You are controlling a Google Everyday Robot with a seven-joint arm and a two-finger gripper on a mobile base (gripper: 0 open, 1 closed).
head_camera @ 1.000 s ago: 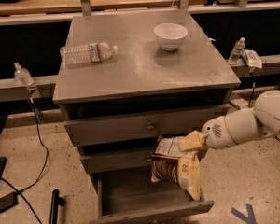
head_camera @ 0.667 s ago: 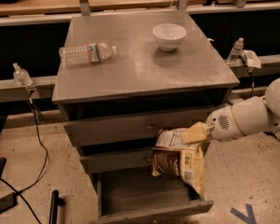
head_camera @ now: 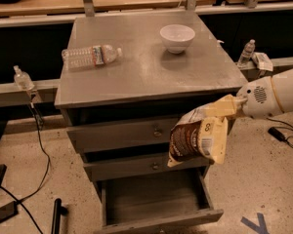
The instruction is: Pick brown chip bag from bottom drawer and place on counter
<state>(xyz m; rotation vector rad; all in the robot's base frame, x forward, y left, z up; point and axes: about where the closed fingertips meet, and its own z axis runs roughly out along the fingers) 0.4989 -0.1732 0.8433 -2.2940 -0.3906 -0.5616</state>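
Note:
The brown chip bag (head_camera: 198, 139) hangs in the air in front of the cabinet's right side, level with the two upper drawers, dark brown in the middle with cream ends and a white label. My gripper (head_camera: 228, 107) is shut on its top edge, with the white arm reaching in from the right. Below it the bottom drawer (head_camera: 156, 219) stands pulled open, and its inside looks bare. The grey counter (head_camera: 136, 69) lies above and behind the bag.
On the counter lie a clear water bottle (head_camera: 90, 56) on its side at the left and a white bowl (head_camera: 177, 37) at the back right. Cables run over the floor at the left. Tan tabletops stand behind the cabinet.
The bag has risen from just above the open drawer to the level of the upper drawers, and the arm has lifted with it and drawn a little to the right.

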